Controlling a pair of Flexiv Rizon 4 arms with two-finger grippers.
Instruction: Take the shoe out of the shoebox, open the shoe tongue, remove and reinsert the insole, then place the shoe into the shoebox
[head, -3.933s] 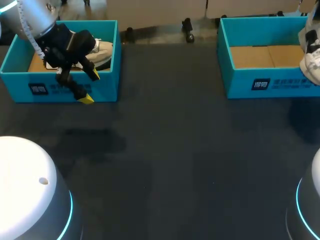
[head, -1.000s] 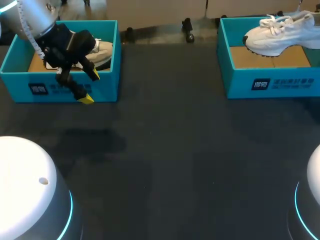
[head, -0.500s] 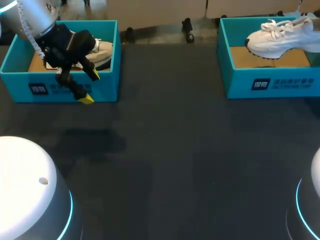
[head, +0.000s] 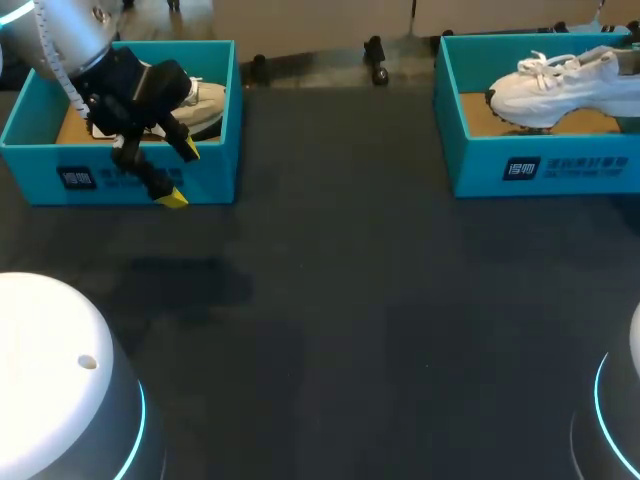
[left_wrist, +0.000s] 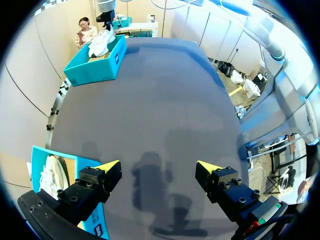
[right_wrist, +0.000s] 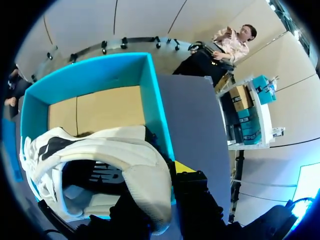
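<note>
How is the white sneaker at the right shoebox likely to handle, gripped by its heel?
Probably light: the right end effector holds the white sneaker by the heel alone. Chunky sole likely stays stiff; loose laces may flop and snag.

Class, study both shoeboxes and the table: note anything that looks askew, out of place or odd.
Only the white shoe stands out. It hangs at a slant in the right shoebox, gripped at its heel collar by the right pincer, rather than lying flat on the box floor. Nothing looks spilled or damaged.
</note>
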